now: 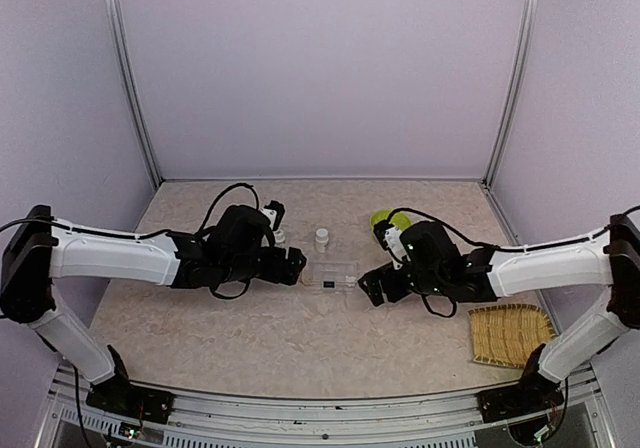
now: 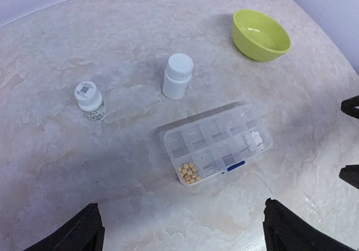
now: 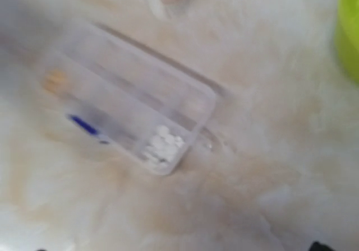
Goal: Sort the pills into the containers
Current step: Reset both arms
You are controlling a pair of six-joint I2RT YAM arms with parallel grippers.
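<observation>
The clear pill box (image 1: 332,273) lies flat between my two grippers; it also shows in the left wrist view (image 2: 219,144) and, blurred, in the right wrist view (image 3: 129,102). Yellowish-orange pills (image 2: 189,173) fill one end compartment and white pills (image 2: 255,140) lie in the other end compartment. A dark blue piece (image 2: 235,165) sits at the box's near edge. My left gripper (image 1: 295,265) is open and empty, just left of the box. My right gripper (image 1: 370,286) is open and empty, just right of it; its fingertips (image 2: 350,105) show apart.
Two small white bottles stand behind the box, one capped (image 2: 178,76) and one labelled (image 2: 91,101). A lime-green bowl (image 2: 261,34) sits at the back right. A woven bamboo tray (image 1: 510,333) lies at the near right.
</observation>
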